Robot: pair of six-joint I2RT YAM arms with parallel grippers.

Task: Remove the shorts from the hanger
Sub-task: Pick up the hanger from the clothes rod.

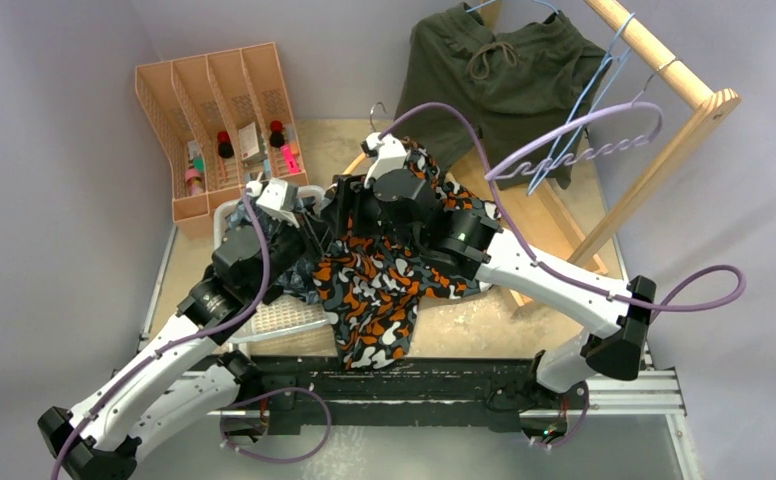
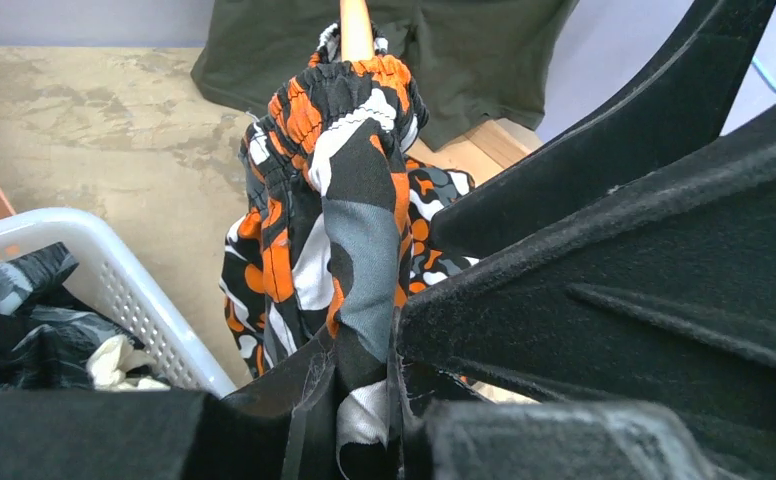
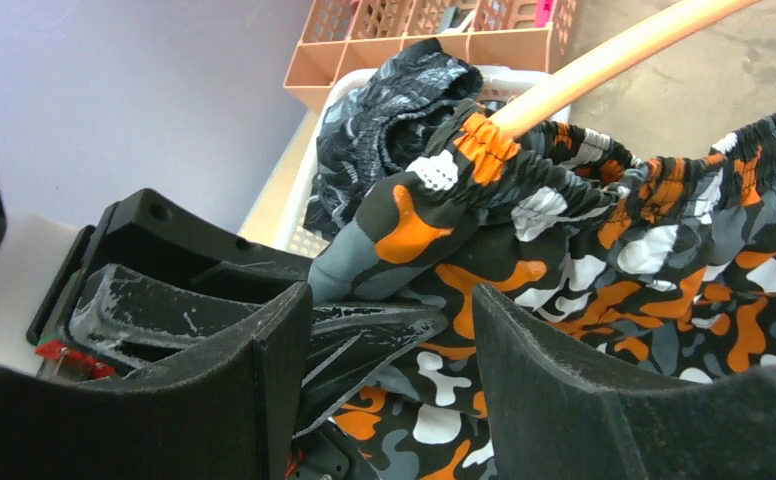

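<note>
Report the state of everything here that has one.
orange camouflage shorts, waistband hooked over the hanger
left end effector, shut on the orange camouflage shorts
right end effector, open, fabric between its fingers
olive green shorts, hanging on the rack
dark camouflage shorts, off any hanger, heaped in the basket

Tan table (image 1: 464, 325) carries a white basket (image 1: 284, 318), peach organizer (image 1: 214, 100) and wooden rack (image 1: 664, 165).
</note>
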